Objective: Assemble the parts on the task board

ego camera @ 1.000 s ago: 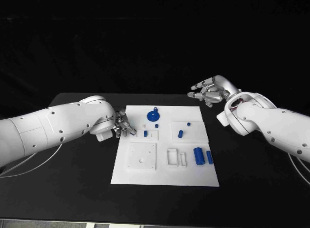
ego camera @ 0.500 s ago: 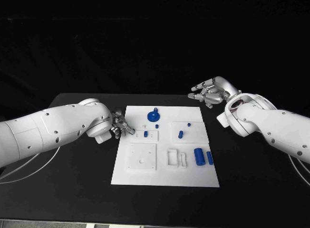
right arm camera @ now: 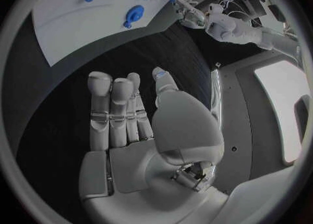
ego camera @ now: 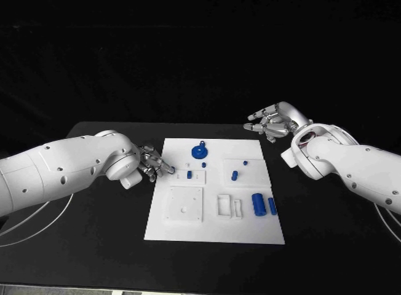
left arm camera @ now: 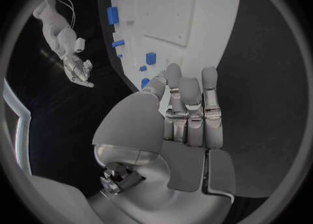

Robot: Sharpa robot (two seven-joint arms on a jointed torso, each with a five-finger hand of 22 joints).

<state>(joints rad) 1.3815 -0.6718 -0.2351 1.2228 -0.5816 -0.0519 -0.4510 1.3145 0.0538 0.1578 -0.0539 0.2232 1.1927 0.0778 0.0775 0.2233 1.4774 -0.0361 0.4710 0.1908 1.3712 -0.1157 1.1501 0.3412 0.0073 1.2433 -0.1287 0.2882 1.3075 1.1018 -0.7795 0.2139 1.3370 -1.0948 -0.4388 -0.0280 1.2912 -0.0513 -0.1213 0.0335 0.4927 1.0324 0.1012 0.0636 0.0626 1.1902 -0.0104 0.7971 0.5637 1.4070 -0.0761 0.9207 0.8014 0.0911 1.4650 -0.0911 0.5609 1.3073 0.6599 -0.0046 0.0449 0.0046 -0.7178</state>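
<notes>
The white task board [ego camera: 214, 215] lies in the middle of the black table. On it are a round blue knob part [ego camera: 198, 150], small blue pegs [ego camera: 189, 174] [ego camera: 234, 175] and two blue cylinders [ego camera: 256, 205] near its right edge. My left hand [ego camera: 152, 162] hovers at the board's left edge, level with the pegs. Its fingers [left arm camera: 189, 109] are closed on a small blue part. My right hand [ego camera: 272, 121] stays over the table past the board's far right corner, its fingers [right arm camera: 114, 109] stretched out and empty.
Bare black table surrounds the board on all sides. White recessed sockets [ego camera: 184, 202] [ego camera: 228, 204] sit on the board's near half. The left wrist view also shows the board [left arm camera: 189, 5] and the right hand [left arm camera: 80, 70] beyond it.
My left arm has drawn a little to the left, but its fingertips are still at the board's edge. The right hand has hardly moved.
</notes>
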